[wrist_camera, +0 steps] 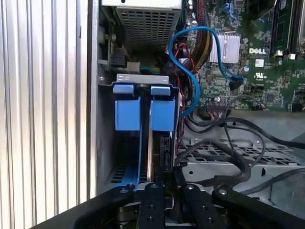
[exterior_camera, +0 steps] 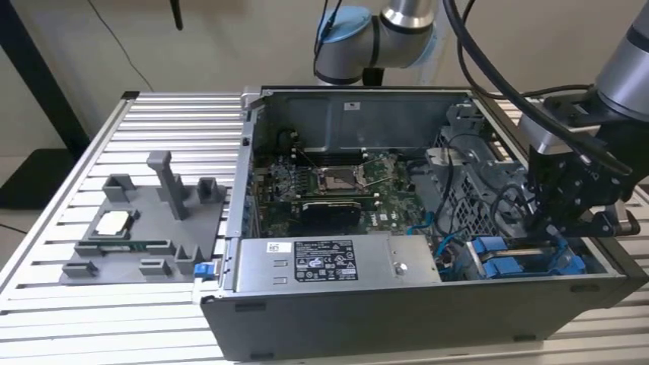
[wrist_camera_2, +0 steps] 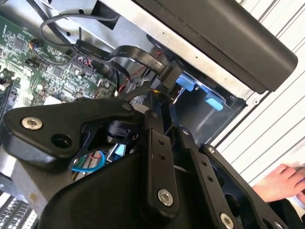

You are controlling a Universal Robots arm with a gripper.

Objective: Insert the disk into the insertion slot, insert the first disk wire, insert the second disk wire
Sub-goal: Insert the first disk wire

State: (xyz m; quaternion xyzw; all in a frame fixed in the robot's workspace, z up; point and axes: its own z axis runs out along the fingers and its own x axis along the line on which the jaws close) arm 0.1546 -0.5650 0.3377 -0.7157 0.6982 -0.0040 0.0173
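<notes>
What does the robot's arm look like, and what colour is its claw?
The arm is made of round silver tubes with a light blue cap on a joint. Thick black cables run along it. The claw is black, built from flat jointed bars dotted with small silver screws.

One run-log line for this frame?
gripper: low at dark grey metal drive bay with blue tabs | silver-grey disk in blue carrier: edge-on in bay | curved blue wire: end away from disk
</notes>
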